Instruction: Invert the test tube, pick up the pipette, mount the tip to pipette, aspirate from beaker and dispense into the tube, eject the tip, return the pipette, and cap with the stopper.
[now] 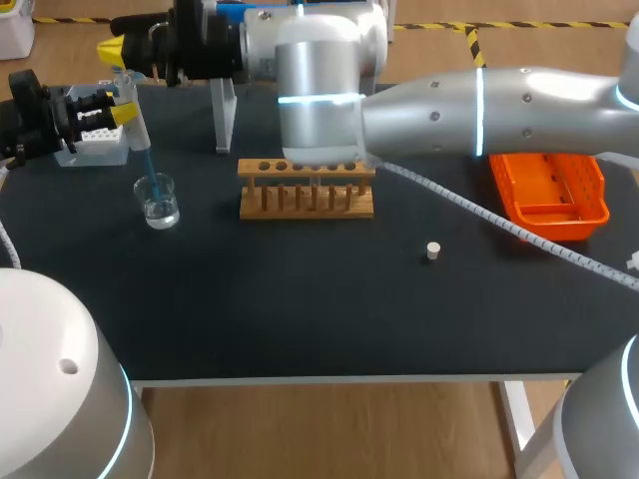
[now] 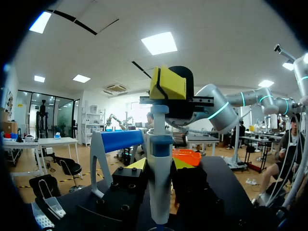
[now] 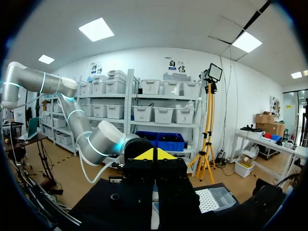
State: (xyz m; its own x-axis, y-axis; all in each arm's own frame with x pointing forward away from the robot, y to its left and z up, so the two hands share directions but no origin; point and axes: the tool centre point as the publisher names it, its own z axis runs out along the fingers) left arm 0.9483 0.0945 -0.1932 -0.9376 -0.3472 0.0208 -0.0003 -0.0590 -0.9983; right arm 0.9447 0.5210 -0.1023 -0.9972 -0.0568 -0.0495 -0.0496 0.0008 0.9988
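Left hand (image 2: pixel 159 164) grips the pipette (image 2: pixel 159 192), its blue tip (image 1: pixel 150 165) in the beaker (image 1: pixel 159 203) on the tabletop (image 1: pixel 300 289). Right hand (image 3: pixel 154 155), fingers closed together, sits at the pipette's top.

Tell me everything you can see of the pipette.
The pipette has a white plastic-looking body with a blue band, and a translucent blue tip is mounted. It stands nearly upright, leaning a little, clamped between the left pincer's fingers. Its tip reaches down into the clear beaker, which holds some liquid. The right pincer's shut yellow tips sit on its top end.
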